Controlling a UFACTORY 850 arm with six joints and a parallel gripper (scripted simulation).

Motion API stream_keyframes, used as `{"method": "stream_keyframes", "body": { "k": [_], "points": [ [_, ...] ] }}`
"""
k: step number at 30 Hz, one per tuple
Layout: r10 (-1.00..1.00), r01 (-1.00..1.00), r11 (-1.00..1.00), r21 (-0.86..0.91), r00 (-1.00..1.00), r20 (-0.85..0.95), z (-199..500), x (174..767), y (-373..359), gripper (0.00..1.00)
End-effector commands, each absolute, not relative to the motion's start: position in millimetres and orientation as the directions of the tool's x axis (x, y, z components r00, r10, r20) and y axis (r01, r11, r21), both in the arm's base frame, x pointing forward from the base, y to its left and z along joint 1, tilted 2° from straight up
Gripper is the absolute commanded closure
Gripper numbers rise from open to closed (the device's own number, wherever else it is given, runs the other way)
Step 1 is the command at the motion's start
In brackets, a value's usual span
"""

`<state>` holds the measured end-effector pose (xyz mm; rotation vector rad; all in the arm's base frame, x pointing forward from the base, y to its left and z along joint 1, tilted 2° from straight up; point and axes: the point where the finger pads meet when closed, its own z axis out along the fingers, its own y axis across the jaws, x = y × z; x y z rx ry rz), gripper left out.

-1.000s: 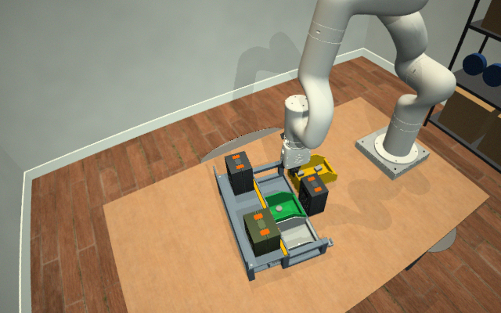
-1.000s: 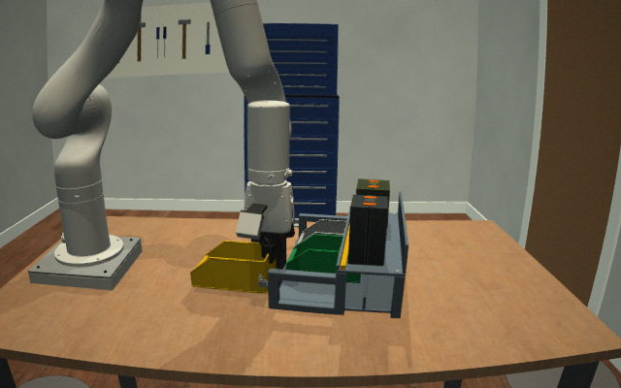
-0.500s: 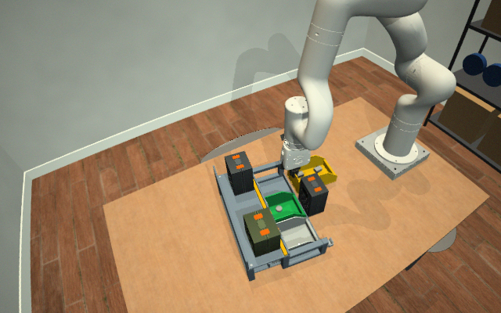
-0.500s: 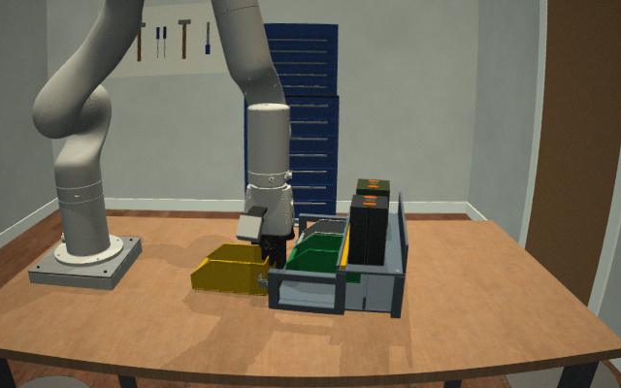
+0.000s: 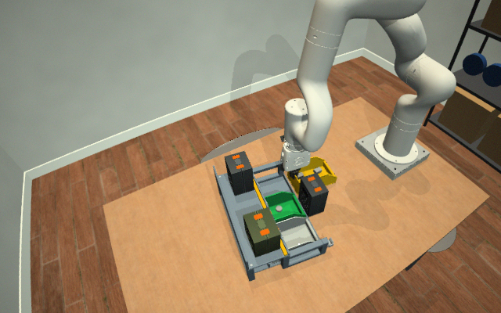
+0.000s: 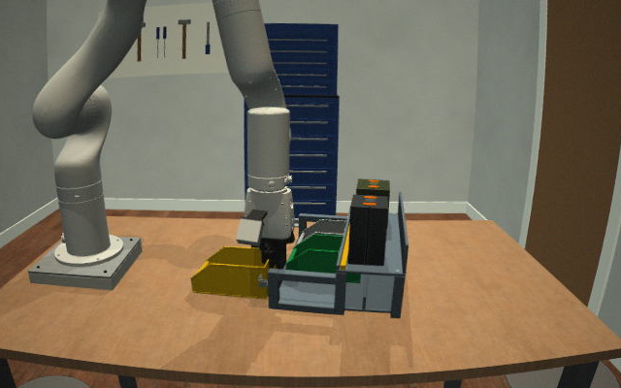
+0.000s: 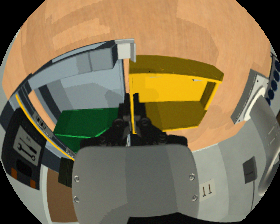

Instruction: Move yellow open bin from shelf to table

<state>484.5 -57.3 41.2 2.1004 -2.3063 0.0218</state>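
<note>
Top view: yellow bin point(image 5: 322, 172) is sitting on the table point(image 5: 160, 254) just beside the shelf point(image 5: 227, 207), on the side facing the arm base point(image 5: 393, 172), mid-worktop toward the far edge. Gripper point(image 5: 294, 172) is coming down on the bin's back wall, next to the shelf. Green bin point(image 5: 283, 207) is staying in the shelf.

Exterior view: yellow bin point(image 6: 230, 278) is looking flat on its base, outside the frame and close against the shelf point(image 6: 306, 291). Gripper point(image 6: 274, 254) is reaching down at its rear wall.

Wrist view: fingers are pressing together on the thin yellow bin point(image 7: 167, 99) wall; jaws nearly closed, clamped on that wall as far as I can judge.

Progress: removal and placing look done; releasing and retreating are remaining.
</note>
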Motion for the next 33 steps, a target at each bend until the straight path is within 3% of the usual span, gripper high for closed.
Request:
{"method": "stream_keyframes", "body": {
  "k": [1,17,18,33],
  "points": [
    [-0.995,-0.996,0.093,0.003,-0.093,0.026,40.9,485.4,-57.4,1.0],
    [-0.995,-0.996,0.093,0.003,-0.093,0.026,37.2,485.3,-57.5,1.0],
    [-0.995,-0.996,0.093,0.003,-0.093,0.026,37.2,485.3,-57.5,0.67],
    [-0.995,-0.996,0.093,0.003,-0.093,0.026,37.2,485.3,-57.5,0.67]
  ]
}}
